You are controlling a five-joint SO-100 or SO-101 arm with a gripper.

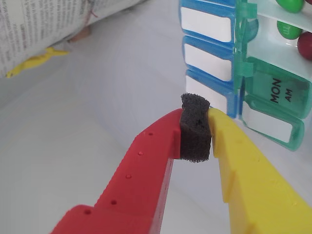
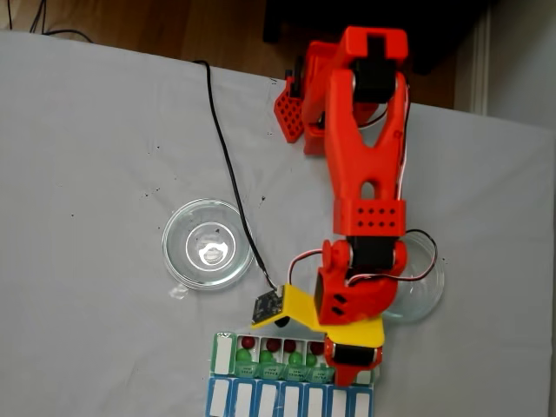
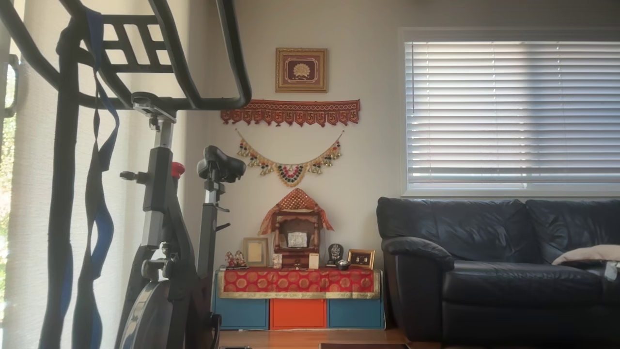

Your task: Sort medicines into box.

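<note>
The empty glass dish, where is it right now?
In the fixed view the glass dish sits left of the arm, above the green pill box, with the black cable running along its right rim.

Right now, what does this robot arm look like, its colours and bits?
The arm is bright red plastic with black motor blocks and thin cables along its side. Its gripper has one red finger with small holes, one yellow finger, and a dark foam pad at the tips.
</note>
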